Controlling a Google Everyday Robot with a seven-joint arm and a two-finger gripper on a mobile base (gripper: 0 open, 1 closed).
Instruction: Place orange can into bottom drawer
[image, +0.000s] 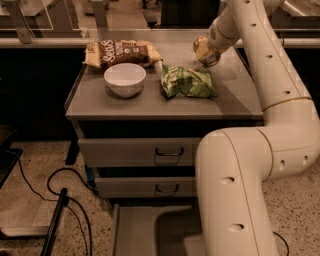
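Tool (205, 53) at rear of cabinet top (150, 102), bottom drawer (136, 231) open below

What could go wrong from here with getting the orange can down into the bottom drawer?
1. The gripper is at the back right of the cabinet top, close behind the green bag. Pulling away low could catch the bag and drag it along.
2. The arm's thick lower link hangs over part of the open bottom drawer, so the free floor for a drop looks narrow.
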